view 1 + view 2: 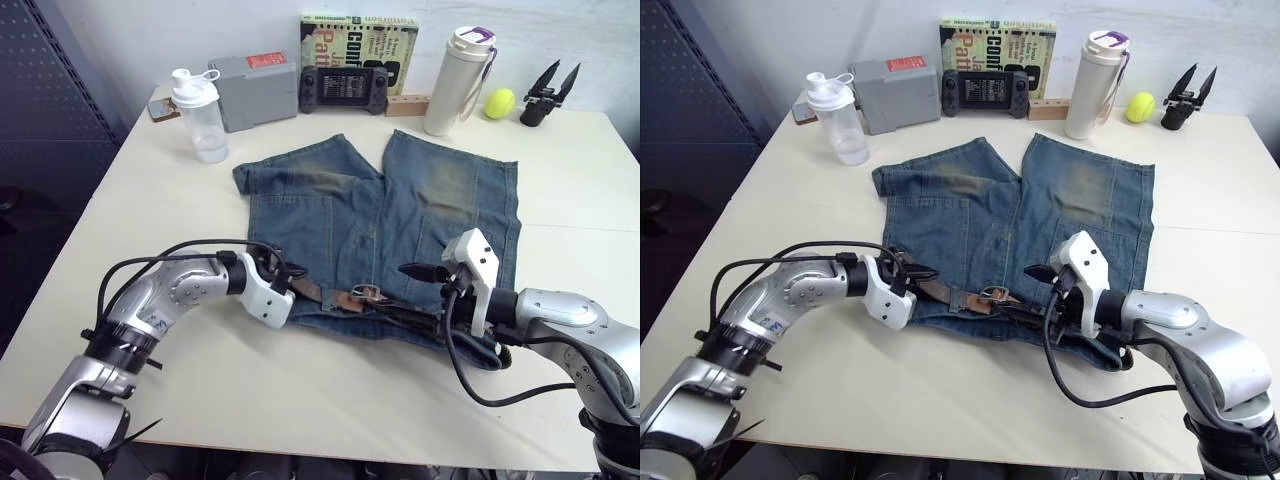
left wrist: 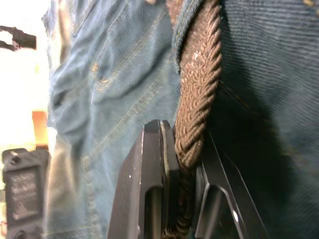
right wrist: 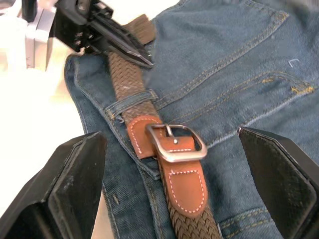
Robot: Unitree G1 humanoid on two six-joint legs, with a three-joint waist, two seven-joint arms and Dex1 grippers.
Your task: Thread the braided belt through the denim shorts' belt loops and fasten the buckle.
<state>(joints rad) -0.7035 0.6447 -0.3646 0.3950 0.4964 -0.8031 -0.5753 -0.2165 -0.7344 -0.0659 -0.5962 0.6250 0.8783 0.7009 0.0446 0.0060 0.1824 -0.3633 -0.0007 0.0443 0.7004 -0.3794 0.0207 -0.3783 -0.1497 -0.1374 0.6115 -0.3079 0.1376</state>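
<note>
My left pincer [image 1: 292, 283] pinches the braided belt [image 3: 121, 74], my right pincer [image 1: 425, 272] hangs wide open and empty.

Left fingers [image 2: 159, 164] are closed on the woven strap at lower centre-left of the head view, right at the waistband of the denim shorts [image 1: 385, 220]. Just beyond the grip the strap passes under a belt loop [image 3: 130, 99], then meets the buckle [image 3: 174, 143] at lower centre, lying flat between tan leather tabs. My right pincer hovers just above that buckle, touching nothing. The shorts lie spread across the tabletop [image 1: 120, 210]. Risk, I judge: pulling with the left could drag the loose denim along and bunch the waistband, or slip the strap off the loop.
</note>
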